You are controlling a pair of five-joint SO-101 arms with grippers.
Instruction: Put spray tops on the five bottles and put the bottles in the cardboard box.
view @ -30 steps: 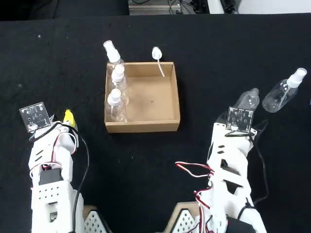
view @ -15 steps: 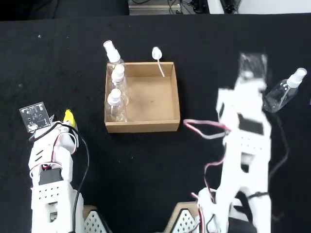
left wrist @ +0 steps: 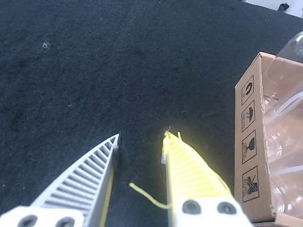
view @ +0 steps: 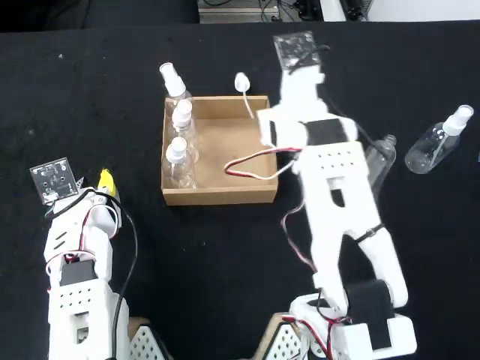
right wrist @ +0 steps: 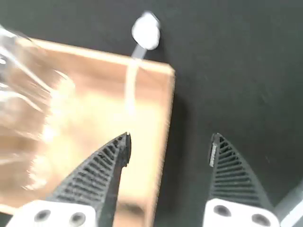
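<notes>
While its jaws stand partly open and empty, the right claw (right wrist: 170, 142) hangs over the cardboard box's (view: 221, 196) far corner, near the loose spray top (view: 241, 81), whose tube crosses the rim. Three capped bottles (view: 178, 161) lie along the opposite wall. The left claw (left wrist: 142, 137) is slightly parted and holds nothing above the tabletop (view: 375, 67).
</notes>
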